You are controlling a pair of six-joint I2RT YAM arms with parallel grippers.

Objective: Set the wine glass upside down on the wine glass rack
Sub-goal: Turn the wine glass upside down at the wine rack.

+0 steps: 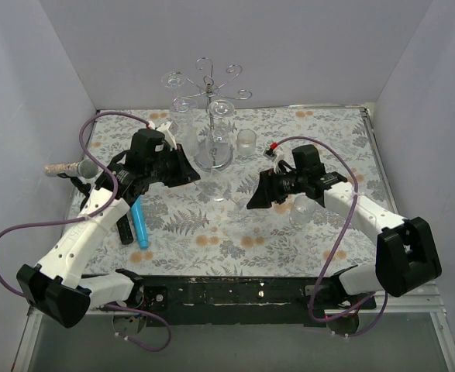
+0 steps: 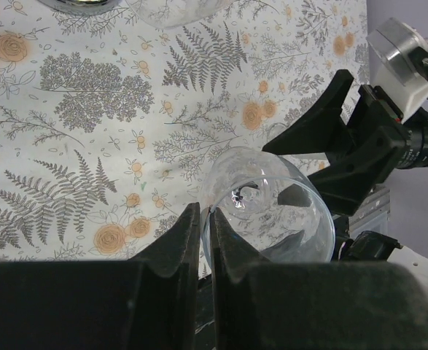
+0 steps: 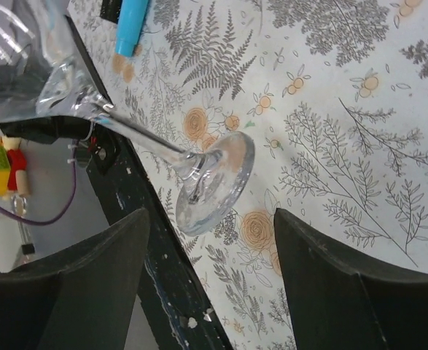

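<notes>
1. Left wrist view: the left gripper (image 2: 205, 219) is clenched on the wine glass (image 2: 272, 211). Its two fingers pinch the wall of the bowl at the rim. The bowl bulges out at 3 o'clock of the fingers, above the floral tablecloth (image 2: 90, 109).
2. Right wrist view: the glass lies sideways in the air, with its stem running from the bowl at 10 o'clock down to the foot near the middle. The right gripper (image 3: 212, 215) is released, its jaws wide. The foot sits just beyond the gap between its fingers and touches neither.
3. Top external view: the held glass hangs at mid-table between the two grippers, the left one at its 9 o'clock and the right one at its 3 o'clock. A blue marker (image 1: 140, 225) lies at 7 o'clock of the left gripper.
4. The wine glass rack (image 1: 211, 85) stands at 12 o'clock of the held glass, near the back wall. Other glasses (image 1: 222, 112) hang upside down from its curled arms. A small tumbler (image 1: 246, 142) stands near its base at 3 o'clock.
</notes>
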